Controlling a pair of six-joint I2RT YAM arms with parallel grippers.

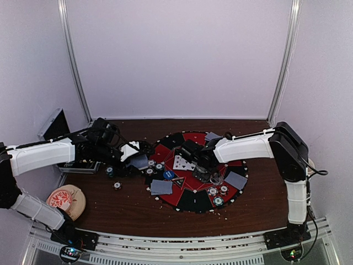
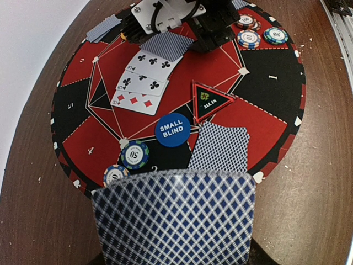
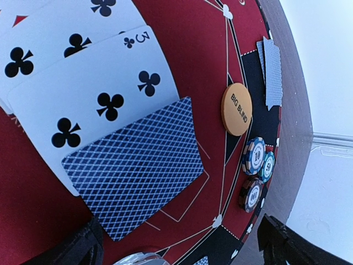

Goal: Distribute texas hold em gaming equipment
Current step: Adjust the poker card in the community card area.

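My left gripper is shut on a blue-backed playing card that hides its fingers, just off the left rim of the round red-and-black mat. My right gripper is open low over the mat's middle, its fingers either side of a clear disc. A face-down card partly covers the face-up three of clubs. The orange big blind disc, three chips and the blue small blind disc lie on the mat.
Two chips and a face-down card lie at the mat's near-left rim. Loose chips sit on the table left of the mat. A metal case stands far left, a round patterned plate near left.
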